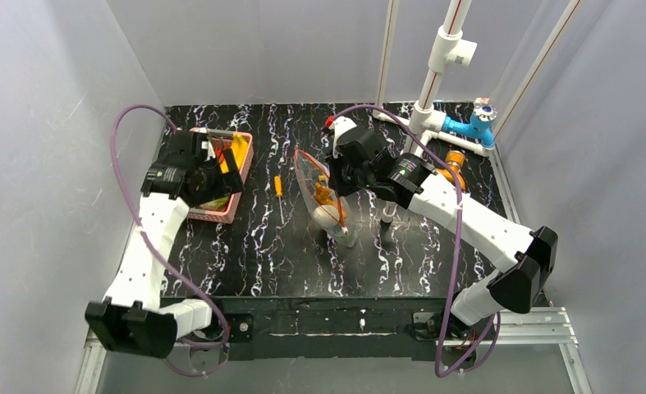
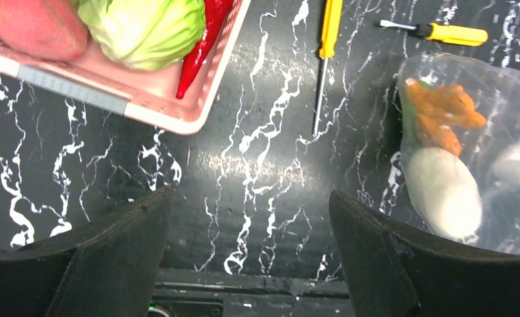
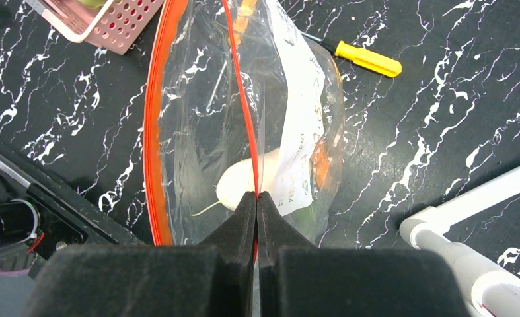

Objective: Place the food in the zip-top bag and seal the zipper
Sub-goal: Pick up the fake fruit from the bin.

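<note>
Your right gripper (image 3: 257,198) is clamped shut on one lip of the zipper (image 3: 242,105) and holds up the zip-top bag (image 3: 204,139) with its mouth gaping. In the left wrist view the bag sits at 3 o'clock, with the white radish (image 2: 442,188) and the orange piece (image 2: 445,112) already inside. Your left gripper (image 2: 249,201) hangs over the table (image 2: 98,172), jaws wide apart and nothing between them. The cabbage (image 2: 145,26) and the red-pink ball (image 2: 36,26) wait in the pink basket (image 2: 171,112) at 11 o'clock, beside a red chili (image 2: 204,39).

Watch that pinch: it catches only a thin strip, so a piece dropped hard or a nudge on the film could pull the lip free and let the mouth fall shut. The cabbage is round and smooth-looking, so an off-centre grasp may squirt it out, and it may jam at the opening. One screwdriver lies between basket and bag at 12 to 1 o'clock, where a low carry could clip it.
</note>
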Controlling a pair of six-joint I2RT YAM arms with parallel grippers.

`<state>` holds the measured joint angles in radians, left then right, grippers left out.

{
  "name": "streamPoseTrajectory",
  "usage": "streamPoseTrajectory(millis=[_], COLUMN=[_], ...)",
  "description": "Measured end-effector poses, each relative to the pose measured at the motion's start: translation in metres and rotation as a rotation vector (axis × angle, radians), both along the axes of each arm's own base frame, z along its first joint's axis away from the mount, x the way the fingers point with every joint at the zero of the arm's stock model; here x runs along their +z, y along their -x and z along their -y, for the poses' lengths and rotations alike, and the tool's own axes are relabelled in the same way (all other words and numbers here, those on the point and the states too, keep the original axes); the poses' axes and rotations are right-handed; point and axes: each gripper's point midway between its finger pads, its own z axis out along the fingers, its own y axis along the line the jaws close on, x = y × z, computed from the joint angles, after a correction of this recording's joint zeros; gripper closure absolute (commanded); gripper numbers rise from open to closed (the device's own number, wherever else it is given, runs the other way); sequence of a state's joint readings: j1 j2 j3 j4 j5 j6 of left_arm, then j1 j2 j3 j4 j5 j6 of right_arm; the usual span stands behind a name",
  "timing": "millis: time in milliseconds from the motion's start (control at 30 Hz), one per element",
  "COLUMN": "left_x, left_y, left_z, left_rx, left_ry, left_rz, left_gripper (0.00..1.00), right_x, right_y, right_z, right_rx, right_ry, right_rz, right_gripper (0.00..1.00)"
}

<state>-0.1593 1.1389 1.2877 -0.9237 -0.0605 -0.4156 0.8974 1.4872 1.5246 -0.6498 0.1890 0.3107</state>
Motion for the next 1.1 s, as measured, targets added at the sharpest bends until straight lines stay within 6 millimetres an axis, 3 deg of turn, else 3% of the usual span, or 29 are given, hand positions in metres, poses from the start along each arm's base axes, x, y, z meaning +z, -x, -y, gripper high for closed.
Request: streamPoseTrajectory(millis=[233, 333, 433, 533, 733, 867, 1100], left_x=[-0.028, -0.036, -0.039, -0.038, -0.046, -0.054, -0.079], left_y=[-0.047, -0.056, -0.058, -0.058, -0.034, -0.024, -0.042], left_z=[-0.001, -0.009, -0.025, -0.054, -0.107, -0.113, -0.098], left_rx=[-0.049, -0.043, -0.002, 0.082, 0.268, 0.331, 0.299], left_ry=[-0.048, -0.079, -0.086, -0.07, -0.009, 0.081, 0.203], left_rz=[-0.095, -0.114, -0.125, -0.121, -0.12, -0.108, -0.13], left_gripper=[0.17, 0.16, 0.16, 0.15, 0.14, 0.15, 0.2], right_x=[0.001, 0.001, 0.001, 0.001, 0.001, 0.004, 0.008], right_y=[0.0, 0.001, 0.002, 0.003, 0.005, 0.004, 0.007], right_z=[0.0, -0.001, -0.001, -0.002, -0.004, -0.006, -0.009], right_rx=[0.002, 0.007, 0.011, 0.016, 0.028, 0.034, 0.05], right_ry=[-0.003, -0.005, -0.007, -0.01, -0.017, -0.031, -0.05], right_rz=[0.001, -0.002, -0.004, -0.007, -0.014, -0.008, -0.009], right_gripper=[0.99, 0.99, 0.99, 0.99, 0.99, 0.99, 0.99])
